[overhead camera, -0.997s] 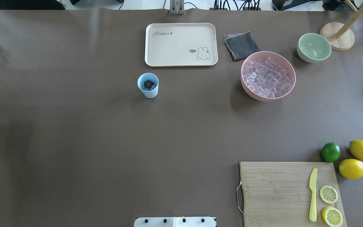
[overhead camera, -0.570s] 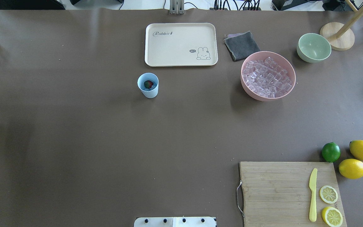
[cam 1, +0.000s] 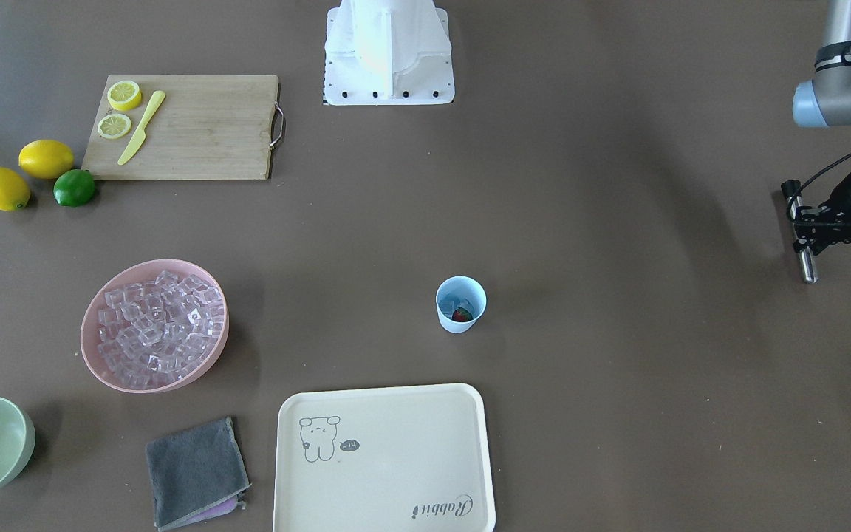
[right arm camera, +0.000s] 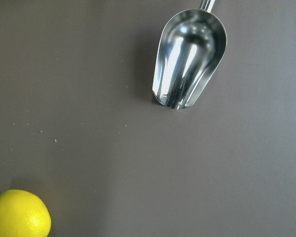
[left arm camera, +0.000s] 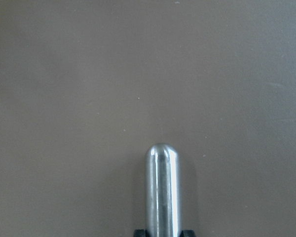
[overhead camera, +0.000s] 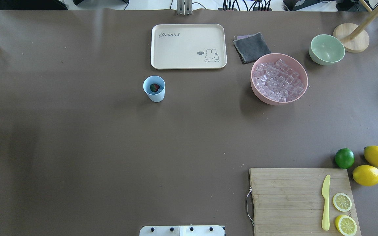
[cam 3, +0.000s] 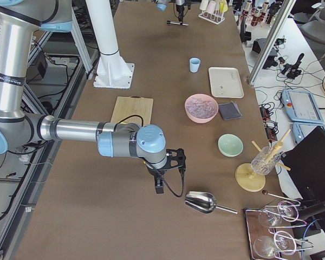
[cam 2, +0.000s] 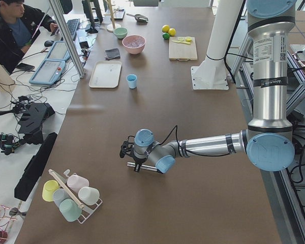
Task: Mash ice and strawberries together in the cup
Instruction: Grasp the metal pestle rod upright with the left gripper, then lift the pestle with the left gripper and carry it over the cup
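Jaws of the left gripper (cam 1: 804, 230) are clamped on a silver metal rod with a rounded tip (left arm camera: 161, 192). The rod's end juts forward past them over the bare brown table (overhead camera: 77, 147), and two black finger ends show either side of the rod at the bottom edge of the left wrist view. Well apart from those jaws, toward the middle of the table, the small light blue tapered plastic cup (overhead camera: 154, 88) stands upright with a small red strawberry with a green top (overhead camera: 155, 87) lying inside. Farther again from the left jaws, beyond the cup, a round pink bowl (overhead camera: 262, 97) is heaped with clear glassy ice cubes (overhead camera: 278, 80). Pale shapes beside the fruit in the cup, seen in the front-facing view, may be more such cubes, though they are too small to be sure. A cream rectangular tray with a rabbit drawing (overhead camera: 189, 46) lies near the cup, on the side away from the robot. The right gripper (cam 3: 159, 187) hangs at the other end of the table and shows only in the side view, with its jaws wide apart. Near them a shiny steel scoop (right arm camera: 190, 59) lies on the table, and a yellow lemon (right arm camera: 19, 215) sits apart from the scoop, in the opposite corner of the right wrist view.
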### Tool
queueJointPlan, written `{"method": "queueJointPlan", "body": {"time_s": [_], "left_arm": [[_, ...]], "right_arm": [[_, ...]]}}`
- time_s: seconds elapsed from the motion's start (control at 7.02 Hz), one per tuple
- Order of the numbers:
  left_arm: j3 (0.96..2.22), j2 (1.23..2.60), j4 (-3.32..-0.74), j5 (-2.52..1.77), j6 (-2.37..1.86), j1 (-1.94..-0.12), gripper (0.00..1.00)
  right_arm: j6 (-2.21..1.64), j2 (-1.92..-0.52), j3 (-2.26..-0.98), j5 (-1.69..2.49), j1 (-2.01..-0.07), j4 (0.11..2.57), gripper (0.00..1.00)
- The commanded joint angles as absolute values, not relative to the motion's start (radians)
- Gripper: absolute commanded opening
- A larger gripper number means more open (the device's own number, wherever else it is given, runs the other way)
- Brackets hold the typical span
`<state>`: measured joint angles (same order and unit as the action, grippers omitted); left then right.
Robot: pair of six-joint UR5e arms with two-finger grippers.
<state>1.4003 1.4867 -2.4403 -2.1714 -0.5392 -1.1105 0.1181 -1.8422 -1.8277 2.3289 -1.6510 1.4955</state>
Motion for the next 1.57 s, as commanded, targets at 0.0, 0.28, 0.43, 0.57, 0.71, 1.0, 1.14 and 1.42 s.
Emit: {"method": "queueJointPlan", "body": {"time_s": [0.0,0.28,0.43,0.57,0.71,1.0,1.14,1.42], "left_arm": [[1.519,1.524,-2.430,-2.195,-0.546,-1.133,0.00],[1.548,1.654,-2.433,-2.098,-0.557,-1.144,0.00],[1.549,1.730,-2.431,-2.010,-0.672,-1.143,0.00],[1.565,1.782,-2.418,-1.920,-0.722,-1.140,0.00],[1.606,1.843,-2.346,-1.860,-0.794,-1.137,0.00],[1.776,1.913,-2.106,-1.758,-0.862,-1.135,0.00],[1.807,1.924,-2.103,-1.726,-0.924,-1.131,0.00],[1.825,1.992,-2.106,-1.508,-1.070,-0.984,0.00]], "right_arm": [[0.118,-1.844,-1.842,2.336,-1.655,1.496,1.00],[0.118,-1.855,-1.862,2.339,-1.657,1.497,1.00],[0.118,-1.861,-1.870,2.344,-1.661,1.496,1.00],[0.118,-1.862,-1.873,2.344,-1.658,1.497,1.00],[0.118,-1.862,-1.875,2.344,-1.657,1.497,1.00],[0.118,-1.861,-1.884,2.336,-1.658,1.497,1.00],[0.118,-1.862,-1.884,2.335,-1.660,1.497,1.00],[0.118,-1.864,-1.882,2.344,-1.658,1.497,1.00]]}}
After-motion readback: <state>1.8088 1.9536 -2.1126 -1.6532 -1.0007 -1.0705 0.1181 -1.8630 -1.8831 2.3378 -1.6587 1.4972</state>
